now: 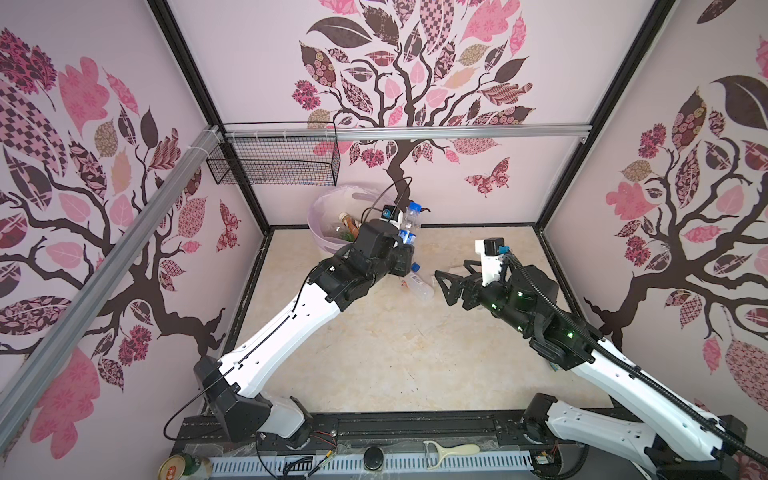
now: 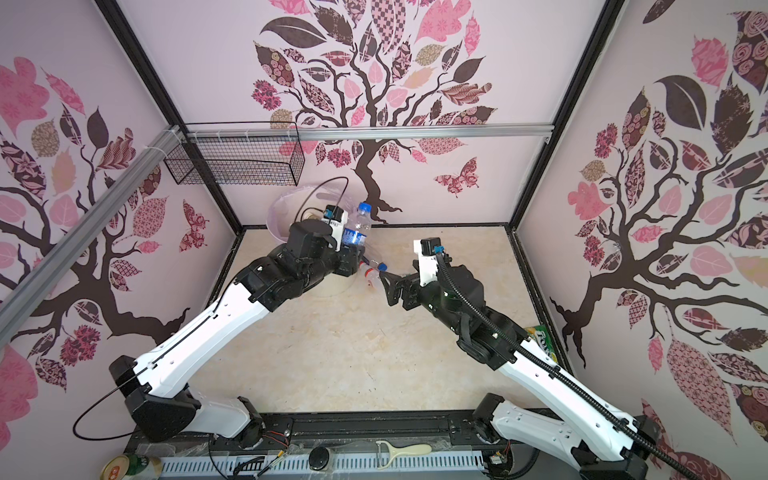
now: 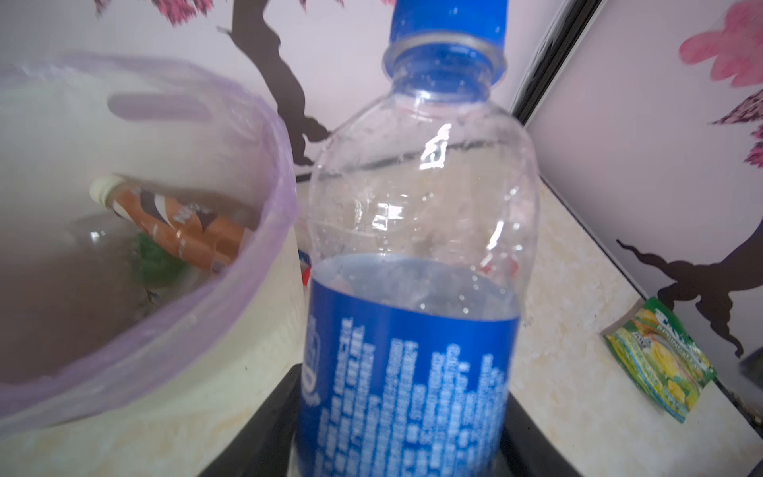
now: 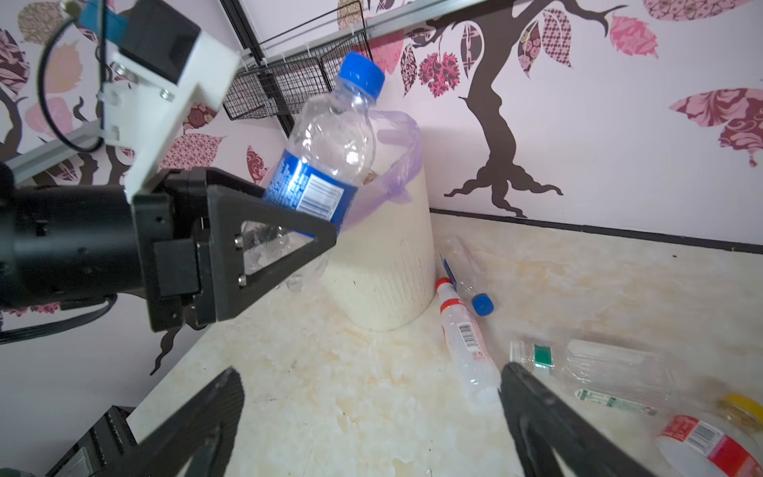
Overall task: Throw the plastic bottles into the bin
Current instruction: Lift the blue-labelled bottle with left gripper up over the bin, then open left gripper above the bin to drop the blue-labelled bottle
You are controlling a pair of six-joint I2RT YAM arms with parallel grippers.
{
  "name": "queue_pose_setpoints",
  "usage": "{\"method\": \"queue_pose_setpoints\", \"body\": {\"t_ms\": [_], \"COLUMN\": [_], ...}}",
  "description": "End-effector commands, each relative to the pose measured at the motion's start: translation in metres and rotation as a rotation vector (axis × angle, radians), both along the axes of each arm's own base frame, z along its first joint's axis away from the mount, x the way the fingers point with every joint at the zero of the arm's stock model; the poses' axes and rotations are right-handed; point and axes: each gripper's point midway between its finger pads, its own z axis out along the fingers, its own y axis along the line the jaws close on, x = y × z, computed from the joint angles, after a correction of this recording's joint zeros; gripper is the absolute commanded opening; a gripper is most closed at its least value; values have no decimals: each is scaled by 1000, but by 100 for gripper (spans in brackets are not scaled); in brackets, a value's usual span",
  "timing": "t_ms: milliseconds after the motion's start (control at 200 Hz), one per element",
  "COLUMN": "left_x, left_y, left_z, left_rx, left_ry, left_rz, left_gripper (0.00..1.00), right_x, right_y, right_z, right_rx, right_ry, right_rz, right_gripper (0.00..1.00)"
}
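The bottle (image 1: 409, 226), upright at upper centre in both top views, is clamped in the left gripper (image 4: 303, 229) beside the bin (image 4: 384, 264), not over it. Let go here, it could fall outside or snag the liner (image 4: 396, 136). The right gripper (image 1: 457, 276) gapes empty near loose bottles (image 4: 466, 342).

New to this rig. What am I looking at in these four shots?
Two robot arms work on a tabletop in a wallpapered booth. Two pictures come from one overhead stereo camera; the other two from a camera on each wrist. The left hand grips a blue-labelled bottle, raised beside the bin. The bin, lined with a lilac bag, already holds a brown-labelled bottle and others. The right hand is open and empty, high over the tabletop near a red-capped bottle. More bottles lie nearby, and a snack packet by the wall.
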Motion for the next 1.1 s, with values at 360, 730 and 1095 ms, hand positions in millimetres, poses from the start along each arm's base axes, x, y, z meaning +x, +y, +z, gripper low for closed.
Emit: {"method": "queue_pose_setpoints", "body": {"t_ms": [360, 730, 1095], "left_x": [29, 87, 95], "left_y": [95, 127, 113], "left_z": [205, 141, 57], "left_rx": [6, -16, 50], "left_ry": [-499, -370, -132], "left_rz": [247, 319, 273], "left_gripper": [59, 59, 98], "right_x": [1, 6, 6], "right_y": [1, 10, 13], "right_z": [51, 24, 9], "right_rx": [41, 36, 22], "right_ry": [-79, -26, -1], "right_rz": [6, 21, 31], "right_gripper": [100, 99, 99]}}
